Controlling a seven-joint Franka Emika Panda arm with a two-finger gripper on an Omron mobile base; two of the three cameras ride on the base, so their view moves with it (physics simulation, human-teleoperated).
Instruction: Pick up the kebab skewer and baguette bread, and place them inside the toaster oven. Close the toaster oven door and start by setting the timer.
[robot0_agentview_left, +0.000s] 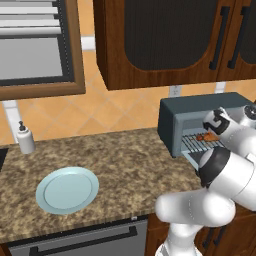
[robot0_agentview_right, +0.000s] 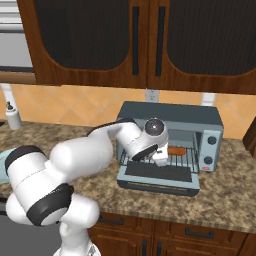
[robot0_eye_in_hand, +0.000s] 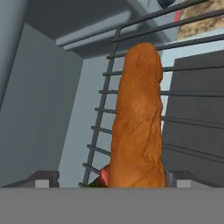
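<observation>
- Baguette bread (robot0_eye_in_hand: 138, 118) lies on the wire rack (robot0_eye_in_hand: 105, 113) inside the toaster oven (robot0_agentview_right: 170, 137); in my hand view it runs straight away from the gripper (robot0_eye_in_hand: 113, 180), its near end sitting right between the two finger tips and its far, rounded end pointing at the far side of the oven's cavity
- I see the two finger tips standing well apart, one on each side of the loaf, with bare space between the left tip and the crust and the right tip right up against the loaf's edge; I judge the jaws open and clamped on nothing
- Long axis of the bread lines up with the direction the hand looks along, so the loaf is dead ahead of the jaws, not off to one side
- Kebab skewer (robot0_eye_in_hand: 104, 175) shows as a small red bit at the bread's near end, low between the finger tips, touching or just beside the loaf; I cannot tell which
- From my right base view the orange-brown bread rests on the rack in the oven mouth, just beside the hand, and the arm reaches in over the toaster oven door (robot0_agentview_right: 157, 172), which hangs down flat and open
- From my left base view the red and brown food sits on the rack just behind the wrist
- My reading: both foods are in the oven, so the next move is to draw the hand back along the loaf's axis, clear of the door, then lift that door shut; a sideways pull risks nudging the bread
</observation>
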